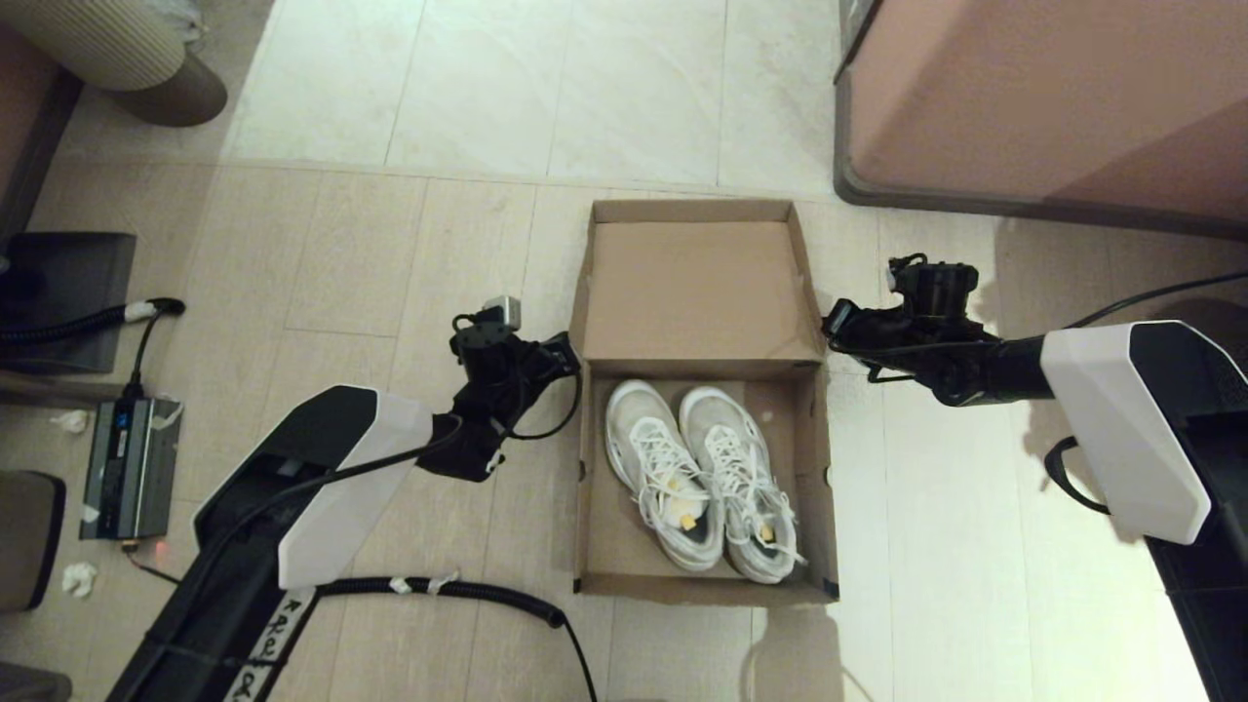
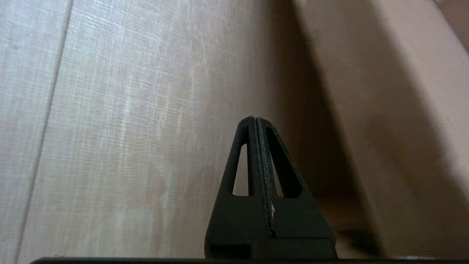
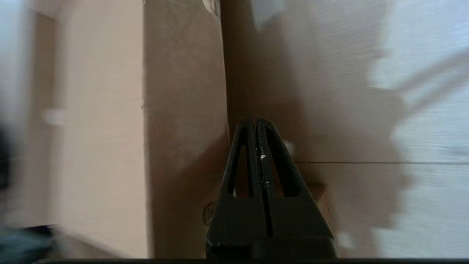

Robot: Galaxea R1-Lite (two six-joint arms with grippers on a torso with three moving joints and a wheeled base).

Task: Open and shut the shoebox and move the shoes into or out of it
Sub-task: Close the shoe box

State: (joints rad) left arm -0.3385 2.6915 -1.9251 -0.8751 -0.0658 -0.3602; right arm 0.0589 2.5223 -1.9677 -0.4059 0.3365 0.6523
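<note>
The brown cardboard shoebox (image 1: 595, 546) lies open on the floor, its flap lid (image 1: 700, 292) tilted back on the far side. Both white mesh shoes (image 1: 697, 473) rest side by side inside, toes toward the lid. My left gripper (image 1: 568, 353) is shut and empty, just outside the box's left wall near the hinge; that wall (image 2: 410, 121) fills one side of the left wrist view beside my left gripper (image 2: 254, 118). My right gripper (image 1: 832, 322), also shut and empty, sits by the lid's right edge. In the right wrist view the right gripper (image 3: 255, 119) points along the box's outer wall (image 3: 183, 110).
A large pinkish-brown cabinet (image 1: 1033, 97) stands at the far right. At the left are a dark power unit (image 1: 129, 468), cables (image 1: 88, 322), crumpled paper scraps (image 1: 78, 577) and a round ribbed stool base (image 1: 136, 58). A coiled black cable (image 1: 458, 590) lies near the box's near left corner.
</note>
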